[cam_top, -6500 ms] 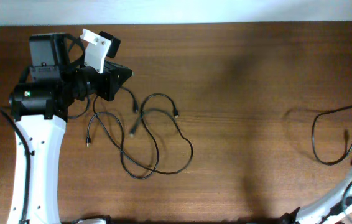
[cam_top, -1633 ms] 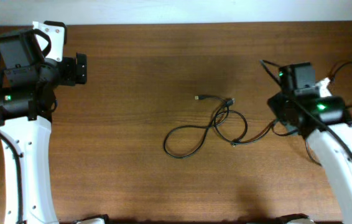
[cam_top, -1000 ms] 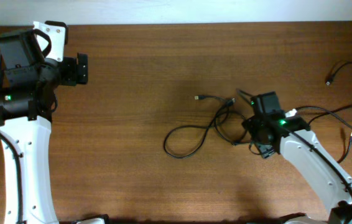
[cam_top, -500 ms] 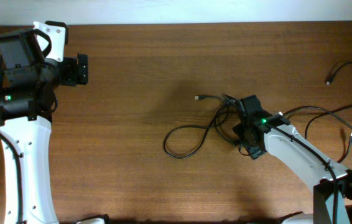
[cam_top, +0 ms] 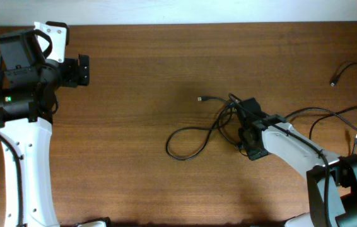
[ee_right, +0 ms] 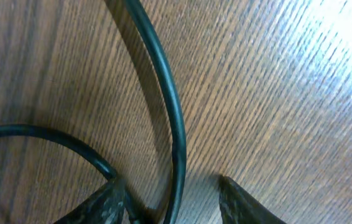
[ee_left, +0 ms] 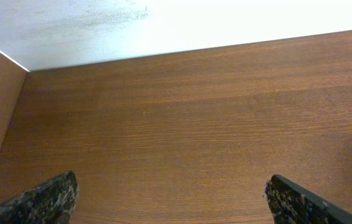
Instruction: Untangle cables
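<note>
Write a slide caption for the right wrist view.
Right gripper, jaws apart, straddling one black cable on the wooden table while a second cable curves in from the left.

Robot arms: two, the left arm (cam_top: 24,145) and the right arm (cam_top: 298,148). Grippers: two, the left gripper (ee_left: 173,199) and the right gripper (ee_right: 170,202). Each shows two fingertips in its own wrist view. Table (cam_top: 122,176): one. Cables (cam_top: 168,149): one tangled cluster at centre, whose cord count cannot be determined, plus loose runs along the right side. Plug ends (cam_top: 200,99) plainly visible from overhead: three. Cable strands (ee_right: 175,124) in the right wrist view: two.
</note>
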Tool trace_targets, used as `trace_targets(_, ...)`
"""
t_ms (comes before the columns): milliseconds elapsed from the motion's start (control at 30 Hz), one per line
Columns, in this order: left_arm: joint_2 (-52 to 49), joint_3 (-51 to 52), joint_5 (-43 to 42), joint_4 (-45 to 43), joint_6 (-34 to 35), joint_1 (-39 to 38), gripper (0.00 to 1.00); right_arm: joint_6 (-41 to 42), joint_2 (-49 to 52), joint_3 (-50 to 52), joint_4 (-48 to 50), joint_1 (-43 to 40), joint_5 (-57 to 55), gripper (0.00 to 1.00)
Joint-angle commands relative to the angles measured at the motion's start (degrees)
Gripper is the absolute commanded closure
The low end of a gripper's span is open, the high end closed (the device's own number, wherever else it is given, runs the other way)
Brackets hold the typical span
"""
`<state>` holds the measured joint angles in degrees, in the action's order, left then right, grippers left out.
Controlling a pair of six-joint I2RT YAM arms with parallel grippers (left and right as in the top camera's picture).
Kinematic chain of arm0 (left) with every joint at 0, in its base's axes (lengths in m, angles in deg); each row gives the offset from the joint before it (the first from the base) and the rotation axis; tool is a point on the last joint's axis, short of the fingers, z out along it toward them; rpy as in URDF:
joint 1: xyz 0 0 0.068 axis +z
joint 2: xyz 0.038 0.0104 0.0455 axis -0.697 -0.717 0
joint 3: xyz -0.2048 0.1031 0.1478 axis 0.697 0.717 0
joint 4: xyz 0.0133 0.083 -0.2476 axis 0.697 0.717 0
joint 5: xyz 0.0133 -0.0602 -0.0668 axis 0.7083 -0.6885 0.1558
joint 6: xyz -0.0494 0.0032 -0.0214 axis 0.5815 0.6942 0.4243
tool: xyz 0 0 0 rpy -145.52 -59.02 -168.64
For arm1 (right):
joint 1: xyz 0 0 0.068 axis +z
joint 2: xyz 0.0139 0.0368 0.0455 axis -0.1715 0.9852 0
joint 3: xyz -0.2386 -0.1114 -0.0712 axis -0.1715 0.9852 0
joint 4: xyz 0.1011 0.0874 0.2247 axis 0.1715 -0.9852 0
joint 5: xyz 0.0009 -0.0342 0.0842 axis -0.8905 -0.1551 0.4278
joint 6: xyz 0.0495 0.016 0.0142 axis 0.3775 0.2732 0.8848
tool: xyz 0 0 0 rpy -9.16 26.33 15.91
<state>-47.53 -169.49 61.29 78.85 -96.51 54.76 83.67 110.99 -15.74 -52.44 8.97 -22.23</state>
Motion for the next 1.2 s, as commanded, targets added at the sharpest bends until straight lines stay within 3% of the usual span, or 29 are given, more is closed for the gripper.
trace_targets(0, 0.7, -0.2, -1.1, 0.0, 0.6, -0.1, 0.02, 0.5, 3.2, 0.5, -0.2, 0.3, -0.7, 0.66)
trace_targets(100, 0.7, -0.2, -1.1, 0.0, 0.6, -0.1, 0.02, 0.5, 4.5, 0.5, 0.0, 0.3, -0.7, 0.84)
trace_targets(133, 0.7, -0.2, -1.1, 0.0, 0.6, -0.1, 0.02, 0.5, 4.5, 0.5, 0.0, 0.3, -0.7, 0.96)
trace_targets(200, 0.7, -0.2, -1.1, 0.0, 0.6, -0.1, 0.02, 0.4, 4.5, 0.5, 0.9, 0.3, -0.5, 0.96)
trace_targets(267, 0.7, -0.2, -1.1, 0.0, 0.6, -0.1, 0.02, -6.7, 4.0, -0.2, 1.7, 0.2, -0.3, 0.96)
trace_targets(300, 0.7, -0.2, -1.1, 0.0, 0.6, -0.1, 0.02, -10.8, 2.1, -3.2, -3.6, 0.2, -2.0, 0.96)
trace_targets(400, 0.7, -0.2, -1.1, -0.2, 0.6, -0.1, 0.02, -11.0, -3.6, -12.3, -17.1, 0.2, -6.8, 0.96)
trace_targets(600, 0.7, -0.2, -1.1, -0.3, 0.6, -0.1, 0.02, -25.7, -9.7, -46.8, -42.8, 0.2, -11.1, 0.96)
trace_targets(733, 0.7, -0.2, -1.1, -0.2, 0.6, -0.1, 0.02, -37.6, -9.7, -64.9, -48.7, -3.4, -10.9, 0.96)
trace_targets(800, 0.7, -0.2, -1.1, -0.2, 0.6, -0.1, 0.02, -38.4, -9.7, -68.1, -50.5, -9.7, -11.1, 0.96)
trace_targets(833, 0.7, -0.2, -1.1, -0.2, 0.6, -0.1, 0.02, -39.5, -9.1, -68.1, -50.6, -17.8, -11.0, 0.96)
trace_targets(900, 0.7, -0.2, -1.7, -0.2, 0.6, -0.1, 0.02, -43.3, -7.4, -68.1, -49.5, -26.3, -11.0, 0.96)
trace_targets(1067, 0.7, -0.2, -1.9, 0.0, 0.6, -0.1, 0.02, -56.0, 2.6, -68.1, -37.7, -49.0, -5.4, 0.96)
trace_targets(1167, 0.7, -0.2, -1.9, 0.9, 0.5, -0.1, 0.02, -56.3, 10.0, -68.1, -34.3, -55.7, -4.9, 0.96)
